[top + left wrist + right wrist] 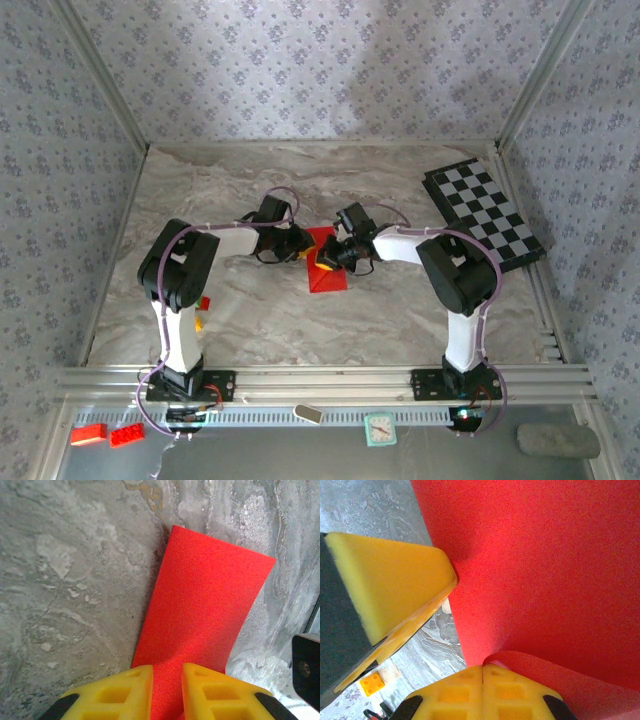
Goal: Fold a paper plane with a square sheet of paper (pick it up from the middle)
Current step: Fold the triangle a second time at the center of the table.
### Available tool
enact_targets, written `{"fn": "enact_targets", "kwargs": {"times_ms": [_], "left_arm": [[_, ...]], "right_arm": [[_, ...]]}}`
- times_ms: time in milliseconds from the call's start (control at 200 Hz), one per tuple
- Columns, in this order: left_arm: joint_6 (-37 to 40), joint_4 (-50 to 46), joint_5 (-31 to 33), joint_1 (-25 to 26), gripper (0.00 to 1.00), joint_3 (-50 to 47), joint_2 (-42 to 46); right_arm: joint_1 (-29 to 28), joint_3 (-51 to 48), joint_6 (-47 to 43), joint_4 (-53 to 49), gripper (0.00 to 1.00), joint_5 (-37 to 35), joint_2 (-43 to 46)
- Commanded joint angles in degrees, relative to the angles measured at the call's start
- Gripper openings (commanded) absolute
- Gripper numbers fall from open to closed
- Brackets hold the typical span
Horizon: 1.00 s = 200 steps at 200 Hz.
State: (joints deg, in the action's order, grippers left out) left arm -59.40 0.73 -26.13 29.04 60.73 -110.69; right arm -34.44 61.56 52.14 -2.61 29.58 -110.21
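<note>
- Near rail, left corner: two red toy bricks (88, 433), off the work surface and no part of the job.
- Marbled table (270, 325): both arms reach in from the near edge and meet at mid-table.
- The square sheet of paper (330, 275) lies at the centre of the table, between the two wrists. From the left wrist it reads as a long flat rectangle running away from the fingers.
- Left gripper (167, 672): the yellow fingers stand slightly apart with red showing in the gap. It looks set down on the sheet's near end, pinning it rather than pinching it. Contact is not certain.
- Right gripper (483, 667): fingertips are pressed together with a raised lip of the paper caught between them. The sheet bulges up into the pinch and is flat elsewhere.
- A small yellow toy brick (372, 684) sits on the table well to the left of the paper.
- Far right: checkered board (485, 213), well apart from the work.
- Step, by my reading: an early fold, one side held down while the other edge is lifted to carry over.
- Next move calls for drawing the pinched edge across squarely. The left must hold without slipping, and the edges must meet before the crease is pressed.
</note>
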Motion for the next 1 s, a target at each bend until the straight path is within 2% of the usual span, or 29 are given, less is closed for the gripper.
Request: {"fn": "enact_targets", "kwargs": {"times_ms": [0, 994], "left_arm": [[0.86, -4.07, 0.82, 0.69, 0.23, 0.35, -1.89], [0.77, -4.41, 0.99, 1.02, 0.23, 0.36, -1.45]], "right_arm": [[-0.37, 1.62, -1.33, -1.28, 0.00, 0.92, -1.28], [0.07, 1.63, -1.28, -1.79, 0.00, 0.39, -2.64]]}}
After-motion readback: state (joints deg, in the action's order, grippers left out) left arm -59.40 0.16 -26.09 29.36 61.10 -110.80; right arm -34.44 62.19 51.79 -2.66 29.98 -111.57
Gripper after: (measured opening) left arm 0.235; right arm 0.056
